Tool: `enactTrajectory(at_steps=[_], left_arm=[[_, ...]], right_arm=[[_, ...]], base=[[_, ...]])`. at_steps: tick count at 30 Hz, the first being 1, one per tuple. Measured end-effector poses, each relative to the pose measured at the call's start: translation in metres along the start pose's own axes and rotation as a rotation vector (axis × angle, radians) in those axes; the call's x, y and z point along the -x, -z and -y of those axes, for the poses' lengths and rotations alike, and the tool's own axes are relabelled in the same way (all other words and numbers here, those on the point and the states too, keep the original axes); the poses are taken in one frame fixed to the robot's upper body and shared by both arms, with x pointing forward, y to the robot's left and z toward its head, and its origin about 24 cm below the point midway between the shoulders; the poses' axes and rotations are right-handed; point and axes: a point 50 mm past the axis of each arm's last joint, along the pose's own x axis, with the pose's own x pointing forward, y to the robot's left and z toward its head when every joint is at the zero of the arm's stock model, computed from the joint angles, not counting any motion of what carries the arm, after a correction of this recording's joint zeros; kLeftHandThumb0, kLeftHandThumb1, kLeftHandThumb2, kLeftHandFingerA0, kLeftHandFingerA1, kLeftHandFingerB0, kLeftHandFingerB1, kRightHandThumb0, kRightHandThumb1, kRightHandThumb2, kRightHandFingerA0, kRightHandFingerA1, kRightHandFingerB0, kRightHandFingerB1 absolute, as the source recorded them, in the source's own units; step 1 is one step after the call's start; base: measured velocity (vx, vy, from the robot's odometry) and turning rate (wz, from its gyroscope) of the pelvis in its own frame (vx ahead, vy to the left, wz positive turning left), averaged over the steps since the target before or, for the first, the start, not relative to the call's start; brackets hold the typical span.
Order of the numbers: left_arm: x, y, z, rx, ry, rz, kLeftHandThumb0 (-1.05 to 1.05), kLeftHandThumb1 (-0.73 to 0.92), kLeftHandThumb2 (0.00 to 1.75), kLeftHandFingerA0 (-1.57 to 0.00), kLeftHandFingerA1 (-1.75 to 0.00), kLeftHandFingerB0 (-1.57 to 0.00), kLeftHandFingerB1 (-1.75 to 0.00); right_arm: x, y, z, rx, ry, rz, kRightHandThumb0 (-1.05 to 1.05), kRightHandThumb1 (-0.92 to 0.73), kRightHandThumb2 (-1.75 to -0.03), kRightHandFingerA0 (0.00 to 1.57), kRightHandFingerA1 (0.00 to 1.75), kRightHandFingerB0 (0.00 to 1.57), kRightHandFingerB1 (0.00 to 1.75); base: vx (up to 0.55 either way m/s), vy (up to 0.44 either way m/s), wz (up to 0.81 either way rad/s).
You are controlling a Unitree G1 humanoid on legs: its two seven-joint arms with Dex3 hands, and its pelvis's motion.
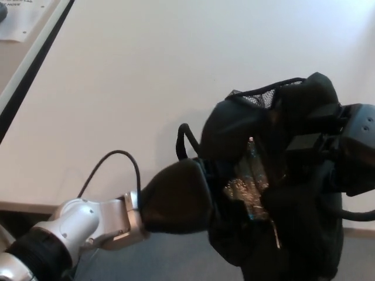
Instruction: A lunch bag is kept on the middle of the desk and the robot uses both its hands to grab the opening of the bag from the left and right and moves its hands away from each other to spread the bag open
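Lunch bag sits lower right of frame, at near edge of white tabletop. My left hand fingers clamped on left rim, right hand fingers gripping right rim. Mouth partly open, silver lining showing. I'd pull apart slowly, evenly, grips firm.

Black lunch bag is seen at the desk's near edge, mouth parted; silvery lining is exposed inside, and black mesh is visible along its far rim.

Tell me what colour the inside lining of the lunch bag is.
Shiny silver, like foil, glinting inside the black lunch bag in the head view.
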Motion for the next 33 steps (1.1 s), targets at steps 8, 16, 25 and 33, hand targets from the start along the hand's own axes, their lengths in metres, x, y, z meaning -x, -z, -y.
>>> enactTrajectory(at_steps=[8, 16, 25, 33], left_arm=[[0.01, 0.016, -0.004, 0.001, 0.035, -0.117, -0.17, 0.27, 1.09, -1.03, -1.72, -0.93, -1.53], [0.034, 0.031, -0.02, -0.02, 0.007, -0.23, -0.17, 0.27, 1.16, -0.98, -1.75, -0.89, -1.59], [0.049, 0.032, -0.033, 0.008, -0.067, -0.282, -0.13, 0.25, 1.19, -0.94, -1.75, -0.85, -1.66], [0.056, 0.029, -0.037, 0.054, -0.113, -0.303, -0.14, 0.26, 1.07, -0.89, -1.75, -0.81, -1.69]], right_arm=[[-0.001, 0.001, 0.004, 0.007, 0.018, 0.006, -0.31, -0.49, -0.64, 0.85, 1.45, 0.73, 1.31], [0.018, 0.006, 0.004, -0.007, 0.048, -0.052, -0.23, -0.53, -0.56, 0.86, 1.47, 0.71, 1.42], [0.057, 0.008, -0.009, -0.063, 0.09, -0.185, -0.25, -0.51, -0.61, 0.85, 1.52, 0.77, 1.39], [0.091, -0.004, -0.031, -0.164, 0.138, -0.294, -0.18, -0.56, -0.58, 0.79, 1.59, 0.74, 1.48]], base=[[0.0, 0.0, 0.0], [0.0, 0.0, 0.0], [0.0, 0.0, 0.0], [0.0, 0.0, 0.0]])
